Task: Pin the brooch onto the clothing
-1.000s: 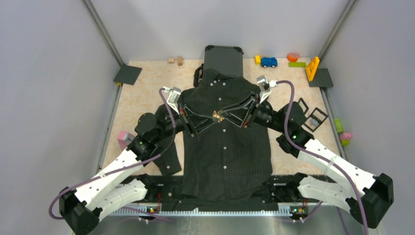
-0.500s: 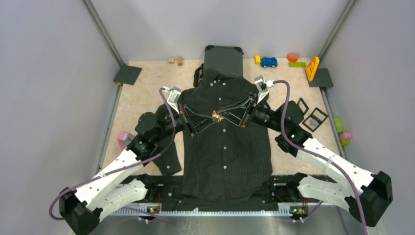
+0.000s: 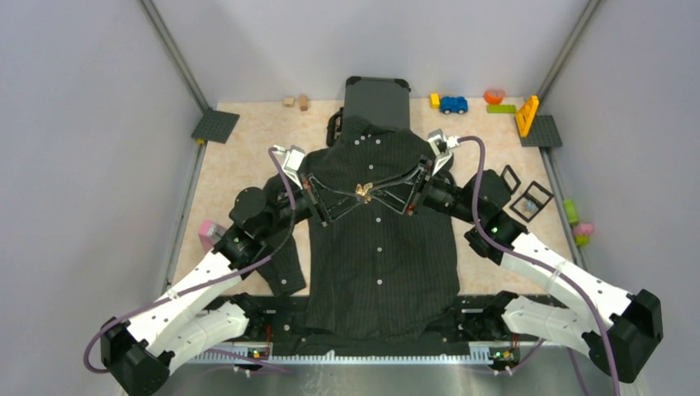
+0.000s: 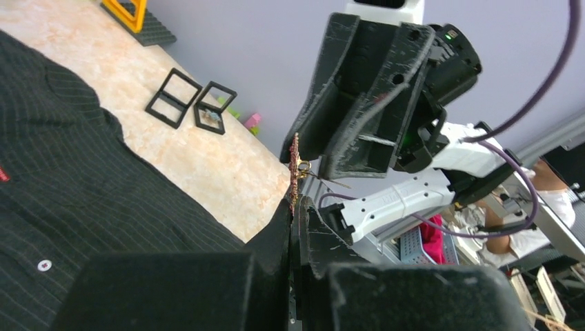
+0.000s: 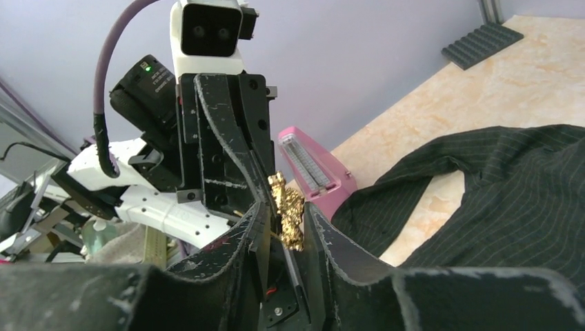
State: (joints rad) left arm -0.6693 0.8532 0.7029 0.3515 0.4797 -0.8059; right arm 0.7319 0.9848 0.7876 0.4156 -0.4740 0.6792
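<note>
Squarely over the upper chest of the shirt [image 3: 376, 247], which lies flat on the bench [image 3: 239, 165], the brooch [image 3: 363, 192] hangs in the air between the two arms. The left fingers [image 4: 276, 234] are pressed together on one end of it. The right fingers [image 5: 331, 241] sit narrowly apart with the gold piece in the gap; whether they truly pinch it I cannot tell. Its long axis seems to run from one arm's grip to the other's, across the placket, so neither arm is nearer — the cloth lies straight below.
</note>
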